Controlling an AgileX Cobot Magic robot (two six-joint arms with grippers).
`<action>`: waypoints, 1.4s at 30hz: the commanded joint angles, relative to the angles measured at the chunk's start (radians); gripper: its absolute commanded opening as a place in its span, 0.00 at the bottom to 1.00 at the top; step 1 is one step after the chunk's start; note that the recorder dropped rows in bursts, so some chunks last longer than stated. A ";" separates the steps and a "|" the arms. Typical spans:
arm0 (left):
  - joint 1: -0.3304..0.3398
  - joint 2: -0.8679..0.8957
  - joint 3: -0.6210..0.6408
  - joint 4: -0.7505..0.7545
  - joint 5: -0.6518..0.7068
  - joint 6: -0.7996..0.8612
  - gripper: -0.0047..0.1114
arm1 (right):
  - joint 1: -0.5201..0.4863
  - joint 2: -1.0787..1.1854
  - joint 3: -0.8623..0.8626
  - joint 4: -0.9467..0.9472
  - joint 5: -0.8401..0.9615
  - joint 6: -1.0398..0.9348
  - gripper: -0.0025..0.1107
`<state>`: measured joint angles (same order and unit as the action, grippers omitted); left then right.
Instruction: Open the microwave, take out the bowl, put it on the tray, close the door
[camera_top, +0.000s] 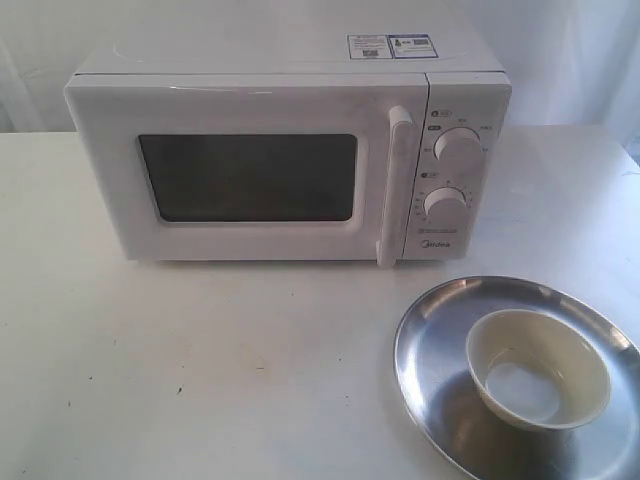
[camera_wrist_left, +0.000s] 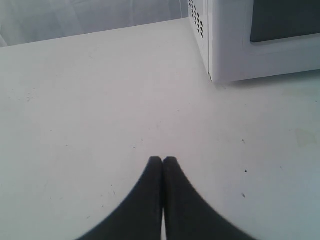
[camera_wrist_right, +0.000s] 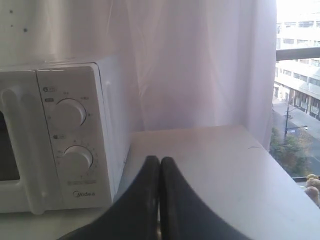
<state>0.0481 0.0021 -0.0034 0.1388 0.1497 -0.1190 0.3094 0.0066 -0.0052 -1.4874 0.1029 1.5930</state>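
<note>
The white Midea microwave (camera_top: 290, 150) stands at the back of the table with its door (camera_top: 250, 175) shut and the bar handle (camera_top: 394, 185) upright. The cream-white bowl (camera_top: 538, 367) sits on the silver tray (camera_top: 430, 360) at the front right. Neither gripper shows in the exterior view. My left gripper (camera_wrist_left: 163, 160) is shut and empty above bare table, with the microwave's corner (camera_wrist_left: 220, 45) ahead of it. My right gripper (camera_wrist_right: 159, 160) is shut and empty, to the right of the microwave's dial panel (camera_wrist_right: 72, 135).
The white table (camera_top: 200, 370) spreads in front of the microwave. White curtains (camera_wrist_right: 200, 65) hang behind, and a window (camera_wrist_right: 297, 90) lies to the right past the table's edge.
</note>
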 joint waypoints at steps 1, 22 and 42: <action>-0.001 -0.002 0.003 -0.004 0.000 -0.006 0.04 | -0.081 -0.007 0.005 -0.029 -0.023 0.007 0.02; -0.001 -0.002 0.003 -0.004 0.000 -0.006 0.04 | -0.081 -0.007 0.005 0.819 0.059 -0.852 0.02; -0.001 -0.002 0.003 -0.004 0.000 -0.006 0.04 | -0.113 -0.007 0.005 1.472 -0.013 -1.563 0.02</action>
<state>0.0481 0.0021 -0.0034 0.1388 0.1497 -0.1190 0.2156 0.0066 -0.0052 -0.0309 0.1141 0.0557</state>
